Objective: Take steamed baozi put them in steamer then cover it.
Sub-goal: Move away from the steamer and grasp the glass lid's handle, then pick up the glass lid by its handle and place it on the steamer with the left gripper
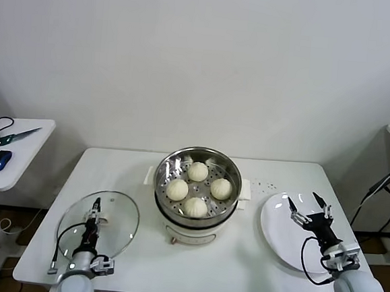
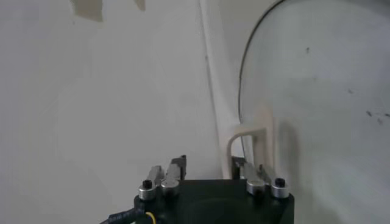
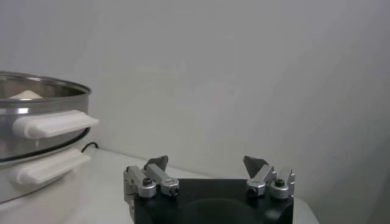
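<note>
At table's left, left pincer (image 1: 96,208) over cover (image 1: 98,224) handle (image 2: 250,141), partly closed.

head: high, looking down on table (image 1: 193,254) | left wrist: close on cover (image 2: 317,91) | right wrist: low, sideways — shares steamer (image 3: 36,140) with head

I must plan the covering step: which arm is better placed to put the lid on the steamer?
Left. The left gripper is at the lid's handle; the right gripper, open, hovers over the plate.
</note>
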{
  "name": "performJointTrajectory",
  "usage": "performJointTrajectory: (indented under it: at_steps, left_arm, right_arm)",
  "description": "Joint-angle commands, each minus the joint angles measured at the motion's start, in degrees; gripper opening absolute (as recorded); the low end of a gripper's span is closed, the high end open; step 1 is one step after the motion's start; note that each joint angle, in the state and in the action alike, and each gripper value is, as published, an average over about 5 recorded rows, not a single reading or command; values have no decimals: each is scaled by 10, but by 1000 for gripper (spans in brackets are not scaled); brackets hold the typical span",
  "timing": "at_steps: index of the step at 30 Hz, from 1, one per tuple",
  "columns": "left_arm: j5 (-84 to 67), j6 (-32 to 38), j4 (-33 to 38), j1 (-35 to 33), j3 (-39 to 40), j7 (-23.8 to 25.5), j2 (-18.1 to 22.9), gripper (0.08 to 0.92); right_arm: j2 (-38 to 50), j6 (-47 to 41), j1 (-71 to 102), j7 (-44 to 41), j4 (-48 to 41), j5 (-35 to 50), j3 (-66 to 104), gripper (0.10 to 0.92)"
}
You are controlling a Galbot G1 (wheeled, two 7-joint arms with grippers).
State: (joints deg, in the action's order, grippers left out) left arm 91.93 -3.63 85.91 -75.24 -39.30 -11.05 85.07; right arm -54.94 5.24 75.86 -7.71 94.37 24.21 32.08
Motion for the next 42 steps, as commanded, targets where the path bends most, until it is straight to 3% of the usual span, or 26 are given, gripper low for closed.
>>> performJointTrajectory:
  at_steps: [1, 11, 19, 26, 31, 35, 38, 42]
  left_arm:
    - [-18, 4, 1, 1, 4, 1, -6, 424]
    - [-88, -18, 115, -54, 16, 4, -40, 162]
    - [-139, -110, 293, -138, 22, 16, -83, 151]
    - [-158, -253, 404, -164, 66, 49, -151, 151]
    - [-151, -318, 414, -128, 134, 71, -220, 151]
    - [-132, -363, 412, -69, 224, 118, -269, 151]
    - [-105, -387, 405, -2, 293, 178, -277, 151]
    - [-54, -404, 387, 89, 364, 269, -251, 151]
  right_arm:
    - [-3, 2, -1, -1, -2, -13, 0, 823]
    - [-4, 6, -8, -2, -11, -25, -6, 823]
    - [-1, 11, -17, -4, -27, -28, -8, 823]
    - [3, 15, -28, -5, -41, -38, -13, 823]
    - [9, 15, -43, -5, -56, -43, -21, 823]
    - [12, 18, -58, -6, -72, -49, -32, 823]
    - [11, 21, -68, -6, -87, -55, -39, 823]
    - [7, 23, -79, -8, -102, -60, -46, 823]
